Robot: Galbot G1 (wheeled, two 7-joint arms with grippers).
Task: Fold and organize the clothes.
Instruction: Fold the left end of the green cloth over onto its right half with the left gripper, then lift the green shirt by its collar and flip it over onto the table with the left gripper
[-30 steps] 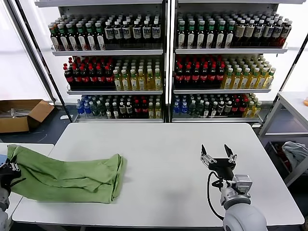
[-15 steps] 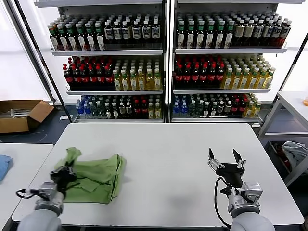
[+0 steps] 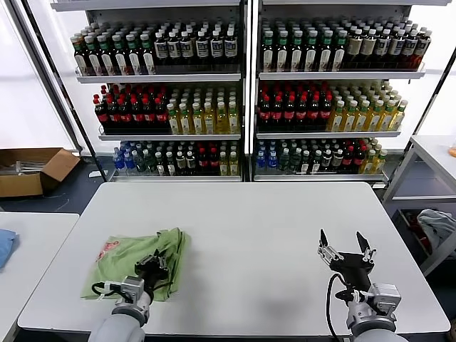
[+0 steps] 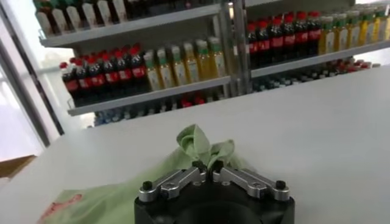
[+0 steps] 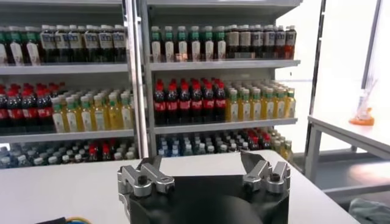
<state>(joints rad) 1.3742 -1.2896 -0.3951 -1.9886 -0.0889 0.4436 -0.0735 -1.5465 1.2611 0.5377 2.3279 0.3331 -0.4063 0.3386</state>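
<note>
Over the last second the left end effector point(image 3: 152, 265) has swung in from the left edge of the bench point(image 3: 249, 228) toward the middle, dragging the spread-out part of the shirt point(image 3: 128, 260) over onto the rest, so the shirt now lies as a compact folded heap on the left half of the bench, near the front edge; the right end effector point(image 3: 345, 249) has drifted a little to the right and nearer the robot. Closest in, the left end effector sits on top of the heap, its arm cut off by the lower frame edge. In the left wrist view its fingers point(image 4: 201, 165) are pressed together, pinching a bunched peak of green fabric point(image 4: 198, 143) that stands up just beyond them. A red-and-white print point(image 3: 108, 247) shows on the heap's left side; collar and buttons cannot be made out, folded under or hidden by the arm. On the right, the right end effector hovers over bare bench, well apart from the shirt, its two fingers spread wide and holding nothing. A blue cloth point(image 3: 3, 246) is cut off at the left frame edge on a side table. Farther back stand shelves of bottles point(image 3: 246, 92), a cardboard box point(image 3: 32, 169) on the floor at left, and a grey-white bundle point(image 3: 436, 226) partly hidden at right.
</note>
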